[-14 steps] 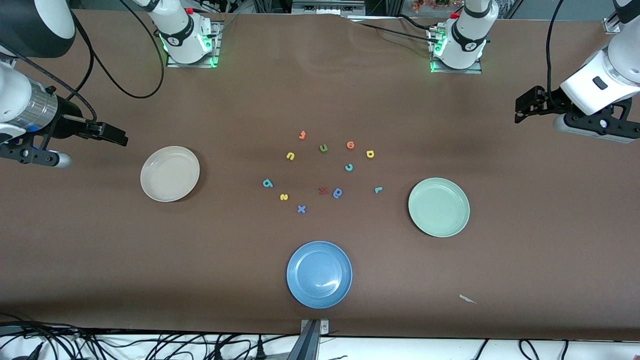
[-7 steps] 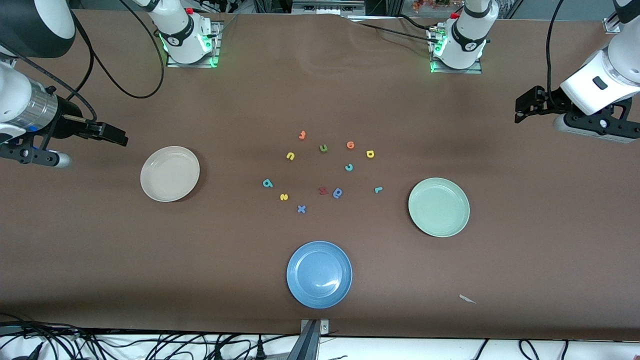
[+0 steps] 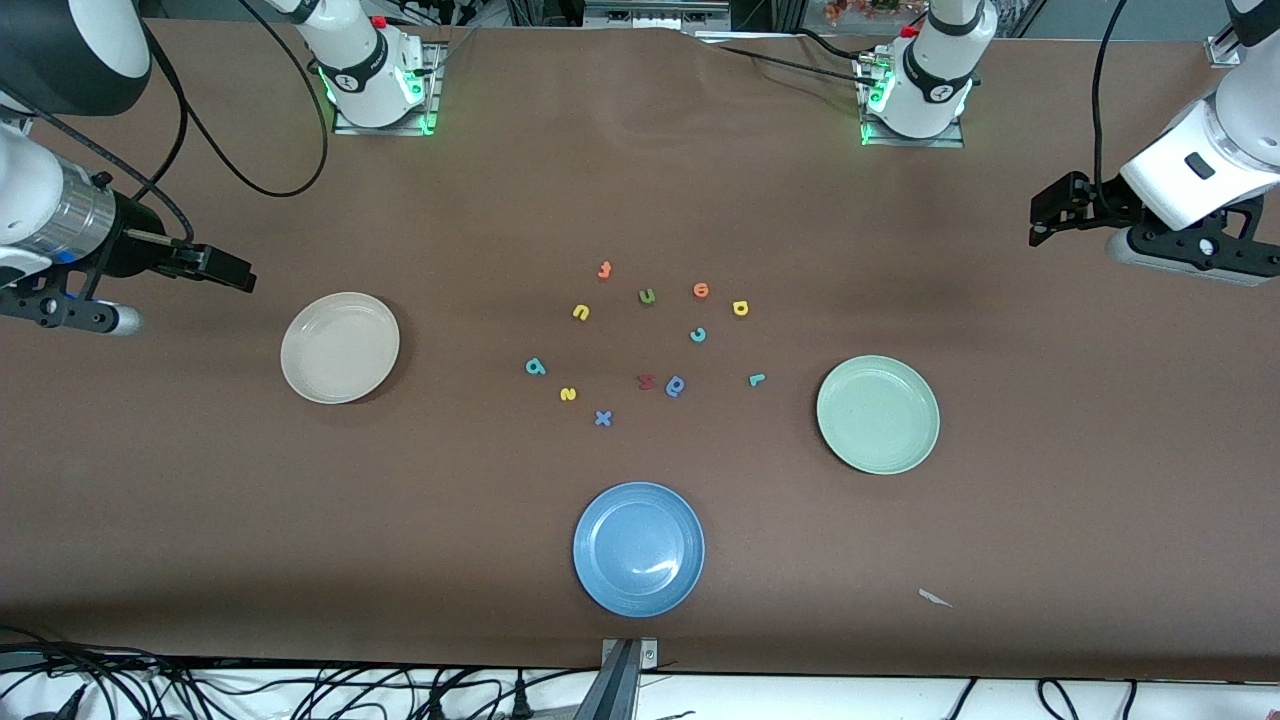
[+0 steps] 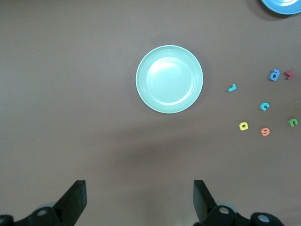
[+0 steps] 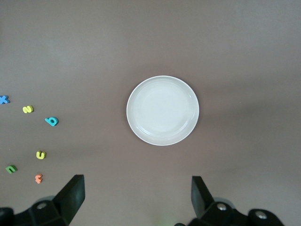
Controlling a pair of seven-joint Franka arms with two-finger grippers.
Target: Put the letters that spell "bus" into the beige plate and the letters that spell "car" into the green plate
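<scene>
All twelve letters loose mid-table between beige plate (image 3: 340,347) and green plate (image 3: 878,414); both plates empty. Start with teal b (image 3: 535,367): descend straight, pinch its edges. Right gripper (image 5: 136,195) and left gripper (image 4: 139,197) both spread wide, holding nothing, each parked high at its own table end. Only the front view shows the blue x (image 3: 603,418) beside the blue plate (image 3: 638,549).

Both my arms wait, raised above the table's two ends. My left hand (image 4: 137,202) hangs over the table near the left arm's end, fingers (image 4: 75,200) spread wide with nothing between them. My right hand (image 5: 136,200) hangs over the right arm's end, fingers (image 5: 73,197) likewise wide apart and empty.
</scene>
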